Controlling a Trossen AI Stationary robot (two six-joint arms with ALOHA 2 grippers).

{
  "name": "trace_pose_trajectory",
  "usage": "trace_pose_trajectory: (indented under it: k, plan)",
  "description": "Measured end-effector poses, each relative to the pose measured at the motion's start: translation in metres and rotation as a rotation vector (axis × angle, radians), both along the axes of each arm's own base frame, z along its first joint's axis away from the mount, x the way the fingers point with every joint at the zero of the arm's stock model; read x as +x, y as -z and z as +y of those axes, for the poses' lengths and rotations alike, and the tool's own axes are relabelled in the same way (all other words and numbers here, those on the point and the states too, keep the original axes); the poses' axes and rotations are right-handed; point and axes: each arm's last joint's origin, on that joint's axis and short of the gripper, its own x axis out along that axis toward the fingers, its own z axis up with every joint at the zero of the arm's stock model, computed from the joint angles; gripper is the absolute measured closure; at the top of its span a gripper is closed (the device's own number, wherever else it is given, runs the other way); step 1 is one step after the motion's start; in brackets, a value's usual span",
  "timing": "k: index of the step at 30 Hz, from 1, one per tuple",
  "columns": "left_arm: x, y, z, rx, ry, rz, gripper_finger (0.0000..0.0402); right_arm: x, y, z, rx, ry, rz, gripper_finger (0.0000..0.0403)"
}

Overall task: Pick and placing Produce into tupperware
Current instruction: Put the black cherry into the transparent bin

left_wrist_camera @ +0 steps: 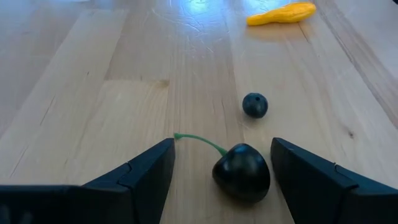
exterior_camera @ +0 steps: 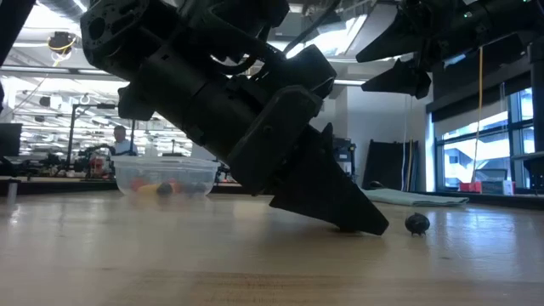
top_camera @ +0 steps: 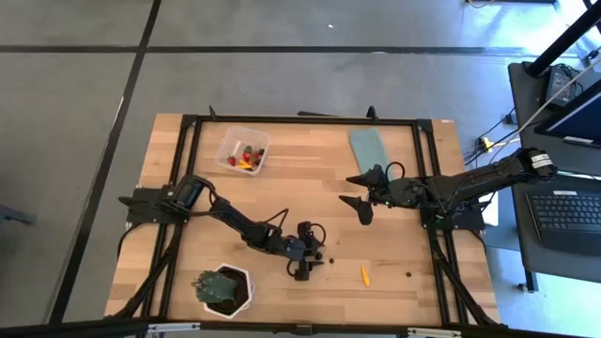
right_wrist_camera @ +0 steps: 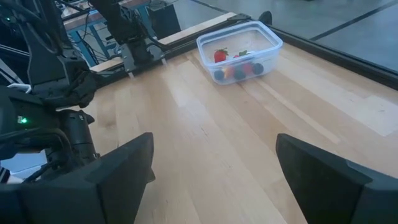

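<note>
Left gripper (left_wrist_camera: 221,171) spread wide, straddling dark cherry (left_wrist_camera: 242,172) on table (left_wrist_camera: 93,93) far from tupperware (top_camera: 243,149); looks tiny, hard, slick, roll-prone, so best pinched across the body, not the stem.

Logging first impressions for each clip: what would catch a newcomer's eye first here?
The left gripper is down at the table with open fingers on either side of a dark cherry with a green stem. Across the table, the clear tub already holds colourful produce, while the right gripper hangs open mid-table beside the teal cloth.
</note>
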Motion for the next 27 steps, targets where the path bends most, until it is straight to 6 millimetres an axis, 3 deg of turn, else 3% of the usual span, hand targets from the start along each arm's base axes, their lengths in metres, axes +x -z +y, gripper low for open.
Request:
trace_pose_trajectory:
  k: [6, 19, 27]
  plan:
    - [-0.0002, 0.0004, 0.0, 0.0, -0.001, 0.004, 0.0165, 0.0, 0.0, 0.0001, 0.001, 0.0, 0.0, 0.0064]
    - [-0.0003, 0.001, 0.0002, 0.0, -0.006, 0.007, 0.0299, 0.0, 0.0, 0.0001, 0.004, 0.001, -0.001, 0.0064]
    - [-0.0004, 0.0009, 0.0, -0.002, -0.011, 0.006, 0.0297, 0.0, 0.0, 0.0, 0.004, 0.001, -0.001, 0.0064]
